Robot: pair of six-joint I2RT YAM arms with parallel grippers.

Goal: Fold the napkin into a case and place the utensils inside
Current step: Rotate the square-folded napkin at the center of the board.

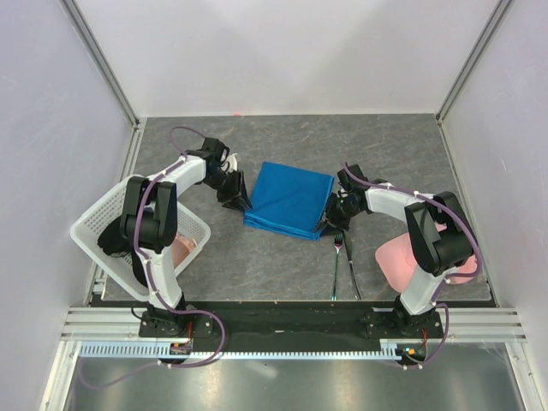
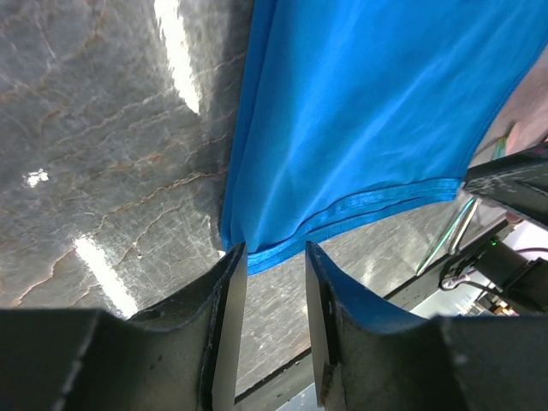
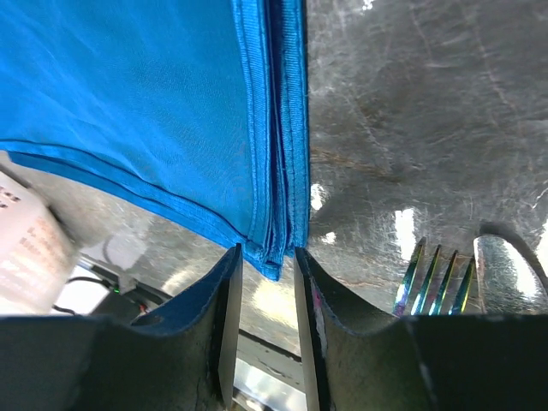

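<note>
The bright blue napkin [image 1: 289, 199] lies folded into a layered rectangle in the middle of the table. My left gripper [image 1: 242, 205] is at its near left corner. In the left wrist view the jaws [image 2: 274, 250] stand open, with the hemmed corner of the napkin [image 2: 368, 111] just at the fingertips. My right gripper [image 1: 330, 224] is at the near right corner, also open [image 3: 267, 253], and the stacked edges of the napkin [image 3: 145, 94] poke between its tips. The fork [image 1: 338, 257] and knife [image 1: 353, 274] lie on the table just near of the right gripper. The fork tines [image 3: 432, 282] show beside the right finger.
A white mesh basket [image 1: 94, 223] with a pale pink cloth [image 1: 181, 252] inside it stands at the left, under the left arm. A pale pink plastic tray lies at the right by the right arm. Enclosure walls stand around the table, and a metal rail [image 1: 282, 321] runs along its near edge.
</note>
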